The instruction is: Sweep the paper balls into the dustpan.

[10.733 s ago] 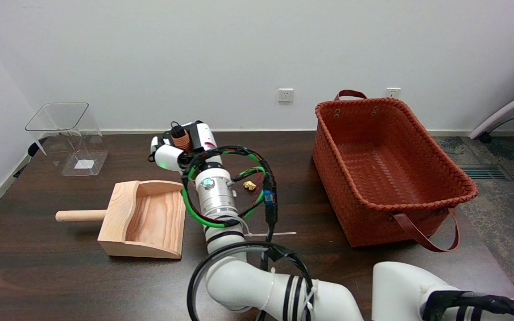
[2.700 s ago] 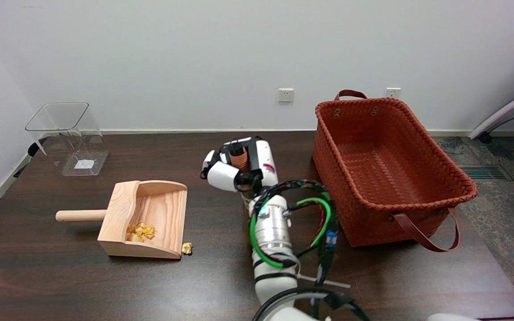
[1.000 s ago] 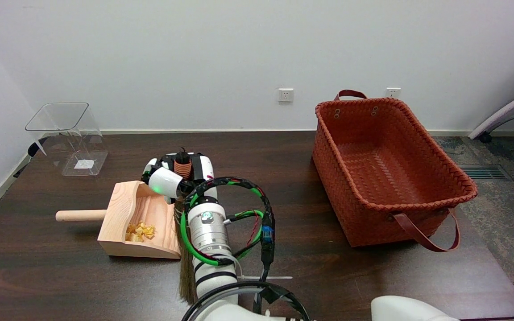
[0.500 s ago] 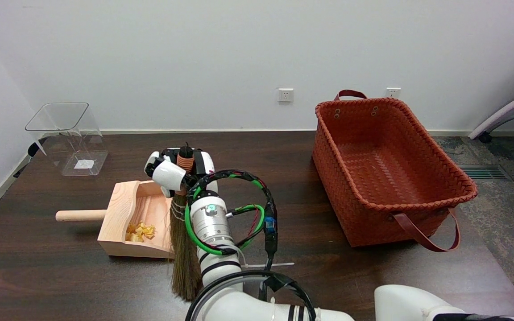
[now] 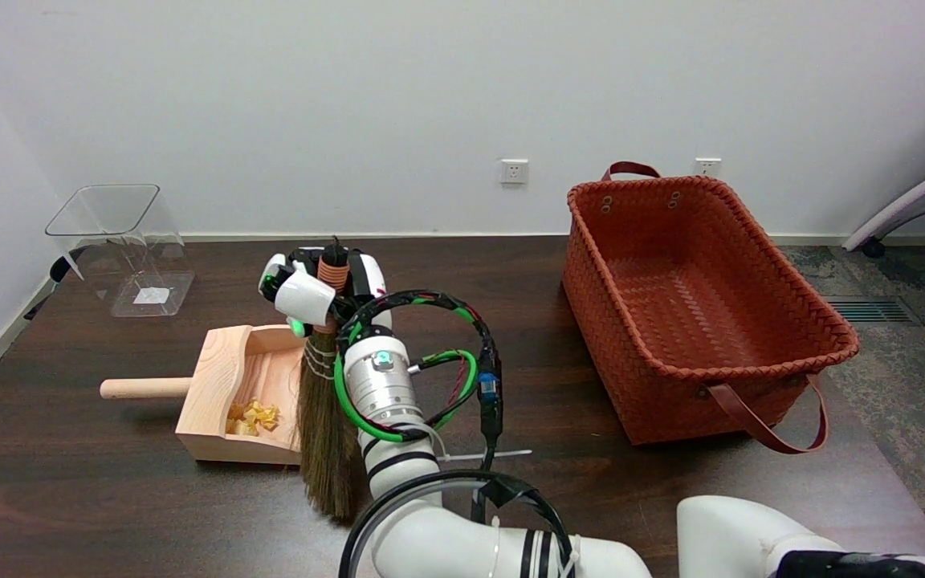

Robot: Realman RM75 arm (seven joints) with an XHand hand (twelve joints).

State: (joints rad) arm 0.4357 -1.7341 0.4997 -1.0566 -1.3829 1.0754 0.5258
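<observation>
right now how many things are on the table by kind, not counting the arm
wooden dustpan: 1
straw broom: 1, held by the right hand
woven basket: 1
clear container: 1
yellow paper balls: 1 heap in the dustpan, too clumped to count
total: 5

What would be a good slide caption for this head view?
Right hand holds a small broom at the wooden dustpan, yellow paper balls already inside.

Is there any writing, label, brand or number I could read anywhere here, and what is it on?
No text can be read.
Clear bin: a white label on its bottom, too small and blurred to read.
Right hand: a small reddish mark on its white shell, not readable as letters.
Wall sockets: only plug holes, no words.
Dustpan, broom and basket: no writing visible.
</observation>
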